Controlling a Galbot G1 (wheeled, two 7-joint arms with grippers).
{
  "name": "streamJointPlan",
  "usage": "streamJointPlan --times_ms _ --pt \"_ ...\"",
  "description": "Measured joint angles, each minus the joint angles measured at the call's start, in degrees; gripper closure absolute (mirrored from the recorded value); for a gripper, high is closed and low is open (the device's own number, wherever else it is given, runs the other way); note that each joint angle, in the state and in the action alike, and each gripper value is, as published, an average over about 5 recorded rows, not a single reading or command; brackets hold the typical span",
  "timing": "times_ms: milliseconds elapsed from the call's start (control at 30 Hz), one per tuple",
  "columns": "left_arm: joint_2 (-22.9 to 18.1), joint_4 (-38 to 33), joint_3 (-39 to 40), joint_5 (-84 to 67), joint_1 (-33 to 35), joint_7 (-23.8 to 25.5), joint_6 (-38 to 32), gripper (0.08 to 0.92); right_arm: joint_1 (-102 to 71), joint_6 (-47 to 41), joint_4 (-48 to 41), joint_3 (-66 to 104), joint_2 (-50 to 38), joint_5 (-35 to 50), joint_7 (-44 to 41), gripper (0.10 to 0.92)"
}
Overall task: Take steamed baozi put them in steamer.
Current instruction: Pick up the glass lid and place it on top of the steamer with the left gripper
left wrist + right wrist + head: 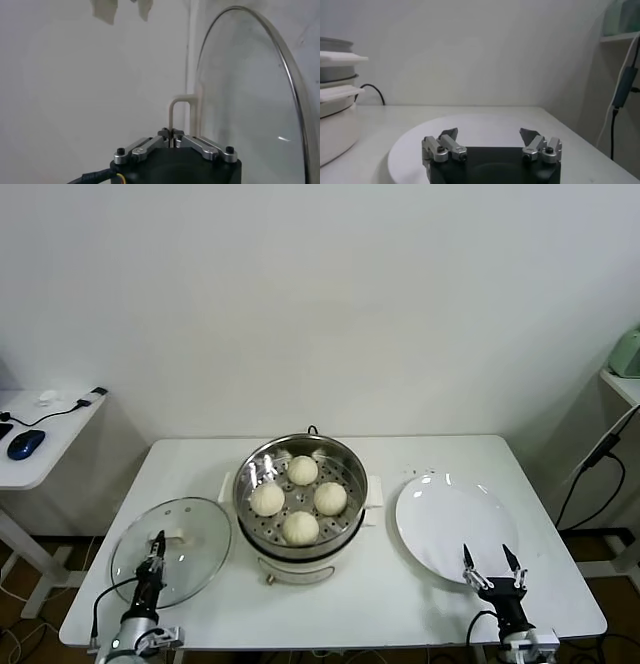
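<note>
Nearest to us, low in the head view, our two grippers sit at the table's front edge. All four steamed baozi [300,499], small round cream-white dough buns, already lie on the perforated floor of the steamer [252,509], the large shiny stainless-steel pot on its cream-white base at centre frame. We judge the loading done; what seems left is covering the pot.

Our left gripper [157,546], at lower left, has its fingers pinched fully together at the white handle of the round glass lid [190,529] lying flat beside the steamer; whether they truly clamp that handle we cannot tell. The next move likely calls for a firm hold, a level lift and a carry across to the pot's rim.

Our right gripper [491,567], at lower right, waits with fingers spread wide and nothing between them, over the near edge of the flat white round plate [440,519], now bare.
</note>
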Motion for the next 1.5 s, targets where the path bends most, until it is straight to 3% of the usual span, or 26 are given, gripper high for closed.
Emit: streamJointPlan --times_ms 333,867,1167,1500 --pt "2.16 -7.53 -2.71 -2.67 2.44 3.14 -0.45 0.877 0.04 0.05 0.39 0.51 0.21 -0.5 0.69 0.203" --pt "9.95 -30.24 -4.47 -15.83 3.96 23.5 10.04 0.877 -0.01 -1.4 2.02 1.13 0.45 -4.08 3.04 0.203" --pt "9.58 -38.25 5.73 -9.58 1.54 29.71 18.53 0.877 0.71 -0.32 1.33 1.05 0.82 -5.35 3.81 0.203" --pt "4.02 -41.1 21.0 2.42 -2.94 35.17 27.49 0.877 1.4 1.78 -0.13 0.97 0.94 -5.73 4.15 0.203"
